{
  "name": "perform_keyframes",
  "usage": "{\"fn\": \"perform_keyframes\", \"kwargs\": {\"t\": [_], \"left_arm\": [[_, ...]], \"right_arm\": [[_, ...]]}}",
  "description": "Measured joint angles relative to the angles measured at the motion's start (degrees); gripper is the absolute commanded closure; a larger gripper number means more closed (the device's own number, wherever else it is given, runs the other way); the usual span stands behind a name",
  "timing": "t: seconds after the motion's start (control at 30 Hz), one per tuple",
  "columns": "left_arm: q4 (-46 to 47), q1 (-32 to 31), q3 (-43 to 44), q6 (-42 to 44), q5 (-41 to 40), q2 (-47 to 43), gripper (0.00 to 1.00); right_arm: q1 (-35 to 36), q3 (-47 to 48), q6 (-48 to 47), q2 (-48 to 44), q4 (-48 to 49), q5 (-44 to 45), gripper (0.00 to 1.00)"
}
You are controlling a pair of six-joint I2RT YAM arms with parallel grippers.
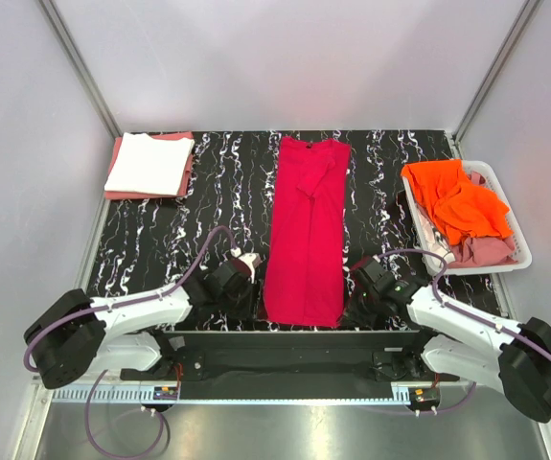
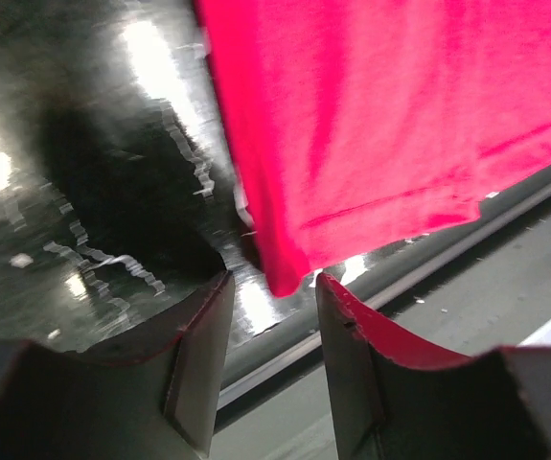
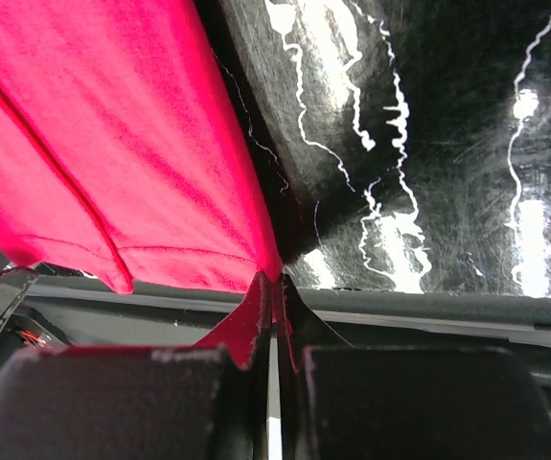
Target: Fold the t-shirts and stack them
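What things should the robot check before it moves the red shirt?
1. Right gripper shut on the red t-shirt's near corner: ok.
2. Left gripper holding the other near corner: not ok; jaws open, corner only just between them.
3. The red t-shirt lying as a flat long strip: ok.
4. The folded stack at the far left, out of the way: ok.
5. Every cloth layer pinched on the right: cannot tell.
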Motion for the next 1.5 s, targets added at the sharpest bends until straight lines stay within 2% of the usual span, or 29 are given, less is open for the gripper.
{"fn": "perform_keyframes", "kwargs": {"t": [0.03, 0.1, 0.2, 0.27, 0.3, 0.33, 0.5, 0.73, 1.0, 1.17, 1.3, 1.5], "left_arm": [[1.0, 0.0, 0.0, 0.0, 0.5, 0.5, 0.55], [2.4, 0.0, 0.0, 0.0, 1.5, 1.4, 0.63], [4.0, 0.0, -0.1, -0.4, 2.1, 2.8, 0.81], [4.1, 0.0, -0.1, -0.5, 2.2, 3.4, 0.87], [4.2, 0.0, -0.1, -0.7, 2.3, 3.7, 0.96], [4.4, 0.0, -0.1, -0.9, 2.4, 3.7, 1.00], [4.3, -0.6, -0.2, -1.6, 2.8, 3.3, 1.00], [2.9, -4.0, -0.7, -5.2, 2.9, -1.6, 1.00], [-0.4, -2.1, 2.7, -4.7, 2.8, 0.4, 1.00], [-1.9, 3.2, 10.0, -1.7, 3.2, 5.5, 1.00], [-3.3, 6.6, 17.3, 1.4, 3.3, 11.3, 1.00], [-6.5, 11.9, 30.2, 6.3, 3.7, 22.6, 1.00]], "right_arm": [[0.0, 0.0, 0.0, -0.3, -0.2, 0.0, 0.99], [0.0, -0.1, 0.0, -1.0, -0.5, 0.0, 0.99], [0.0, -0.3, 0.0, -1.9, -0.6, 0.0, 1.00], [0.0, -0.6, 0.0, -2.6, -0.7, 0.0, 1.00], [0.0, -0.8, 0.0, -2.9, -0.7, 0.0, 1.00], [0.0, -1.0, 0.0, -3.3, -0.6, 0.0, 1.00], [0.0, -1.5, 0.0, -5.5, -1.9, 0.0, 1.00], [0.0, -0.5, 0.0, -9.8, -8.4, 1.1, 1.00], [0.0, 4.1, -3.1, -9.2, -11.3, 4.6, 1.00], [0.0, 12.4, -8.5, -0.7, -10.9, 8.9, 1.00], [-1.2, 20.0, -15.5, 10.2, -10.3, 10.9, 1.00], [-8.7, 31.3, -25.7, 24.1, -8.1, 11.4, 1.00]]}}
